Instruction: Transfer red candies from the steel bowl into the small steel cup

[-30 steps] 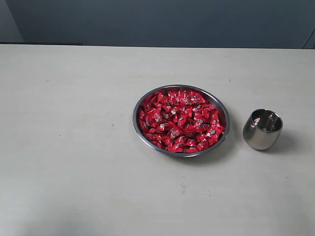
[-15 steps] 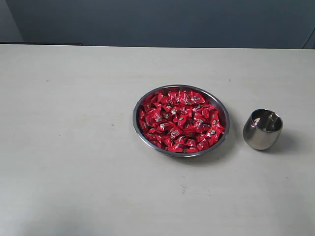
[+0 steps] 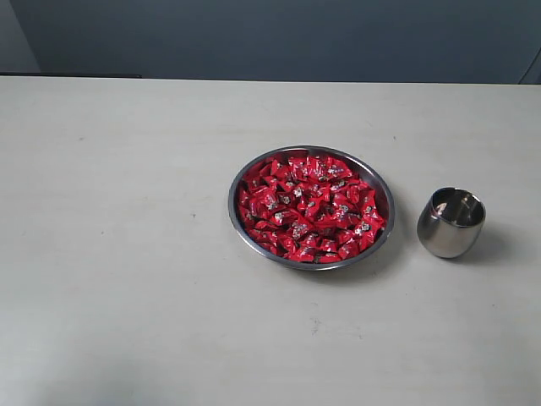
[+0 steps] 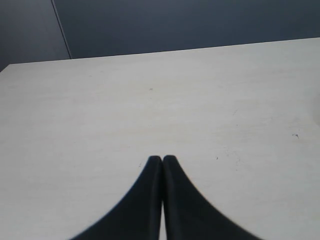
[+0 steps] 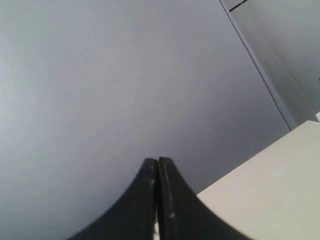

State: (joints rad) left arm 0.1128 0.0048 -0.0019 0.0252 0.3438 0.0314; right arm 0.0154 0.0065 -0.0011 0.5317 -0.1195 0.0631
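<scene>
Nothing has shifted over the last second: the bowl (image 3: 231, 205), the red candies (image 3: 308, 207) and the cup (image 3: 450, 223) lie just where they did.

The left gripper (image 4: 162, 159) is clenched, its two black fingers pressed together along their length with only a hairline seam between them and nothing caught there. It hangs over a bare stretch of the pale table (image 4: 150, 100), which carries a few small dark specks. The right gripper (image 5: 158, 161) is clenched in the same way, tip against tip, and holds nothing. It is raised and pointed mostly at the grey-blue wall (image 5: 125, 75), with a corner of the table showing just beside it.

In the exterior view the bowl sits near the middle of the table, and the candies fill it from rim to rim in a heaped layer, their wrappers flecked with white and silver. The cup stands on the table to the right of the bowl, near it but not touching, with its mouth turned towards the camera so the shiny inside shows
</scene>
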